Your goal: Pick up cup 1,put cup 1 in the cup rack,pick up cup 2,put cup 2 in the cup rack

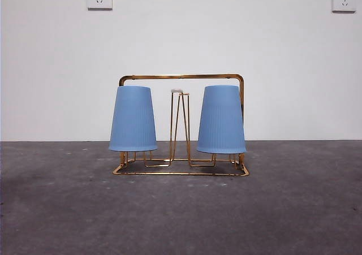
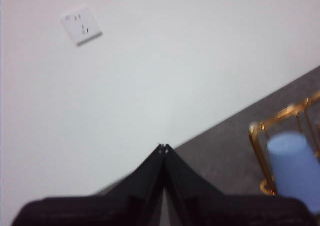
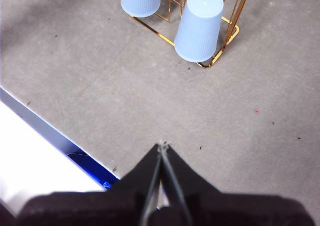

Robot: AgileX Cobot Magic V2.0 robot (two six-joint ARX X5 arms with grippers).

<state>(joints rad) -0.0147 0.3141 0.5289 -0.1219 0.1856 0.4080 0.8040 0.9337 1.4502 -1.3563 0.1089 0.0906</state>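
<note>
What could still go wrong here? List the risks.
1. Both ribbed blue plastic cups, left and right, sit inverted on the gold wire rack; their rims hang above the base, so a knock might tip them.
2. The right tool points towards the rack; a forward sweep could nudge it.

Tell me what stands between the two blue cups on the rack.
In the front view, between the left blue cup and the right blue cup stands a bare upright hairpin prong of the gold cup rack; no cup hangs on it.
</note>
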